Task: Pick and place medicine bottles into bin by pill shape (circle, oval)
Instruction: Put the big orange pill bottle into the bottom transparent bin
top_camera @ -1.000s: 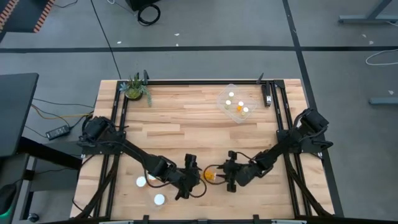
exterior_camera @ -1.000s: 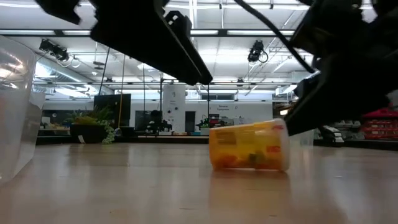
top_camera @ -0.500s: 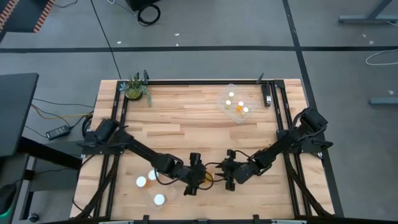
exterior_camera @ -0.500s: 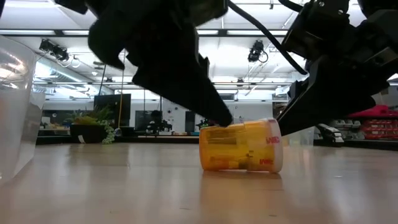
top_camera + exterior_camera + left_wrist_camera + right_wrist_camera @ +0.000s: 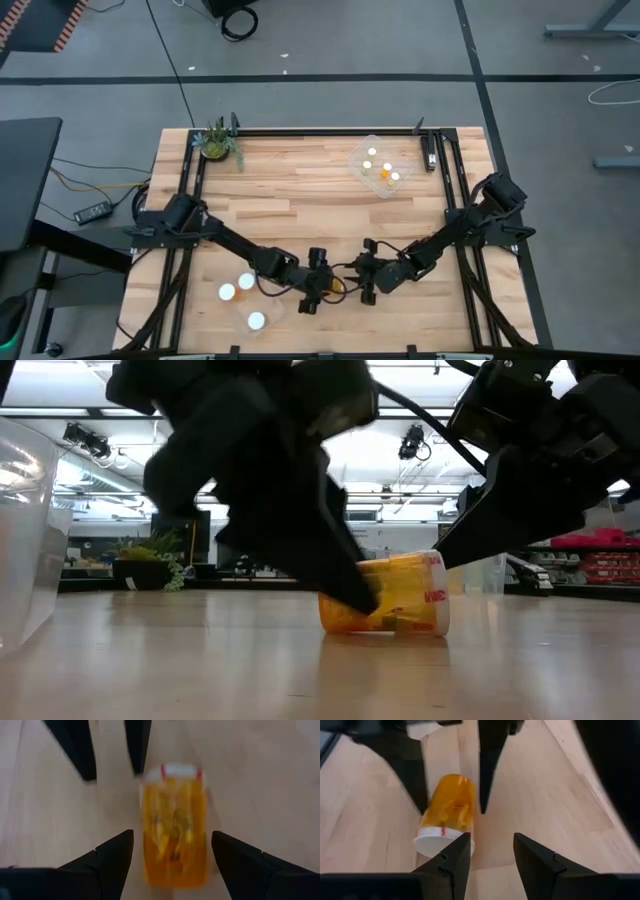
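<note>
High view shows a medicine bottle lying on its side on the worktop, between the left gripper and right gripper; left gripper fingers spread astride it, apparently not touching; right gripper spread beside its cap

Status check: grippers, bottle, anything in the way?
Left gripper open, straddling lying bottle. Right gripper open beside its cap end, empty. Nothing blocking.

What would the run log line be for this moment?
left gripper: open, straddling lying medicine bottle | right gripper: open, empty, beside bottle cap | bottle: on table
</note>
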Tool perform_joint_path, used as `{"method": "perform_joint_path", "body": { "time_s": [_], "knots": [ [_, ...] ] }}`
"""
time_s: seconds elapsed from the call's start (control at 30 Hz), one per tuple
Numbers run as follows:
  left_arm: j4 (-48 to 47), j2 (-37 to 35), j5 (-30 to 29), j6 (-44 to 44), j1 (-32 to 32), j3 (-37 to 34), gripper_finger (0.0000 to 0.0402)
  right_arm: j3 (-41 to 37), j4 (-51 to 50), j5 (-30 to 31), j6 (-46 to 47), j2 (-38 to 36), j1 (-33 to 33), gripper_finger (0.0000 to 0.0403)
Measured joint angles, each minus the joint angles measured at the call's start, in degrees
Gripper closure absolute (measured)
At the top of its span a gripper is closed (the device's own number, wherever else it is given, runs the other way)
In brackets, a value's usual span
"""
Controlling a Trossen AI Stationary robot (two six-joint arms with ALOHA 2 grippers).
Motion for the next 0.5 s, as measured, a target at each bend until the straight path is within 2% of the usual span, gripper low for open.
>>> {"method": "perform_joint_path", "body": {
  "time_s": [0.2,0.4,0.5],
  "knots": [
    [-0.49,0.21,1.27,-0.02,0.25,-0.07,0.0158,-0.01,-2.00,-0.18,0.26,-0.53,0.84,0.0247],
    [-0.48,0.21,1.25,0.02,0.25,-0.07,0.0214,-0.01,-7.57,1.78,1.59,-4.55,3.66,0.0247],
    [-0.83,-0.28,1.25,0.07,0.25,-0.07,0.0225,-0.01,-8.78,1.86,1.70,-5.46,5.24,0.0247]
  ]
}}
